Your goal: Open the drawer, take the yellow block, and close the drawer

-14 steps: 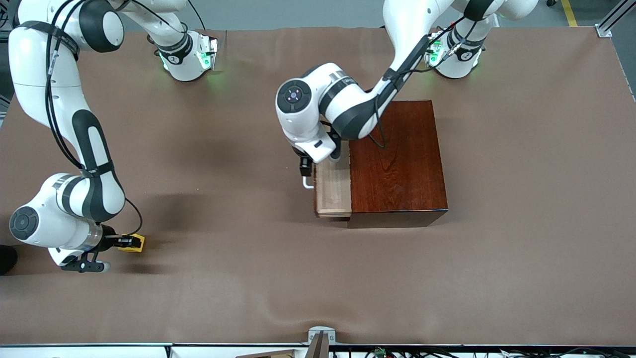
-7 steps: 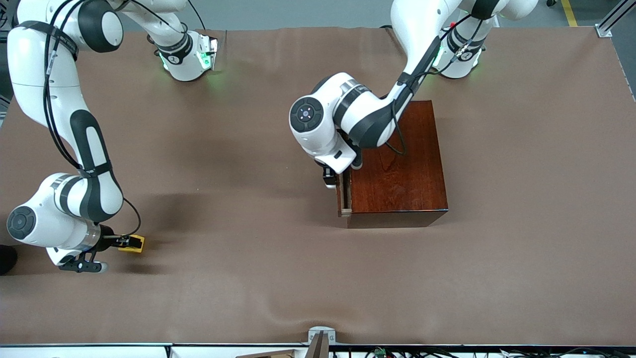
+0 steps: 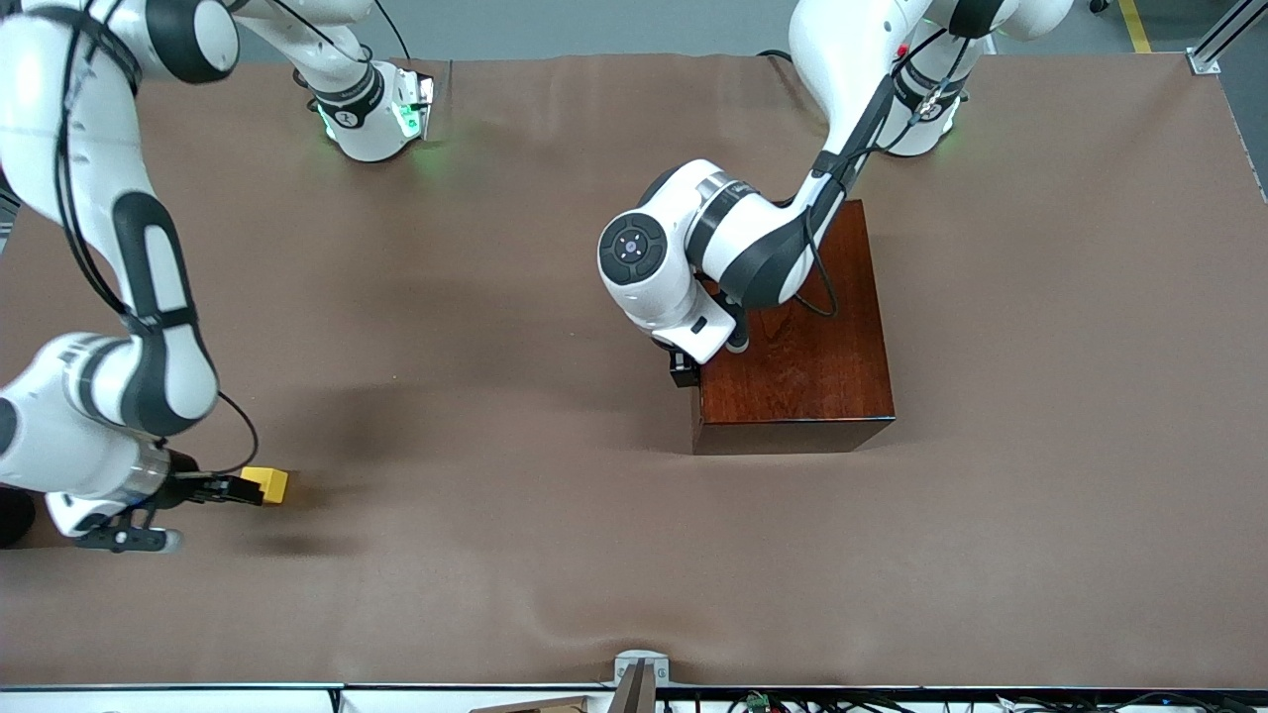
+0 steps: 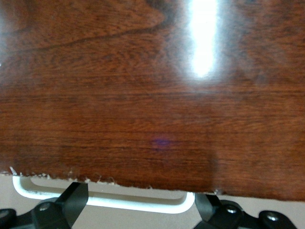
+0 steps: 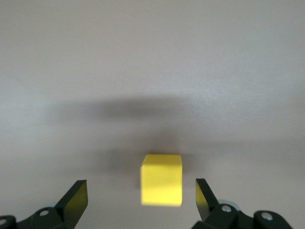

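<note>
The reddish-brown wooden box [image 3: 802, 347] stands mid-table with its drawer shut flush. The drawer's white handle [image 4: 102, 200] sticks out from the box's face toward the right arm's end. My left gripper [image 3: 684, 368] hangs over that handle, open, with the bar between its spread fingers in the left wrist view [image 4: 140, 210]. The yellow block [image 3: 265, 483] sits on the table near the right arm's end. My right gripper [image 3: 223, 489] is raised above it and open. In the right wrist view the block [image 5: 162, 185] lies just ahead of the fingertips [image 5: 76, 195], not touching them.
A brown cloth [image 3: 555, 515] covers the table and is slightly wrinkled near the front edge. A small metal bracket [image 3: 639, 665] sits at the middle of that edge.
The drawer has slid from partly open to fully shut, with my left gripper following its handle toward the box. My right gripper has drawn back from the yellow block, which stays on the table.
</note>
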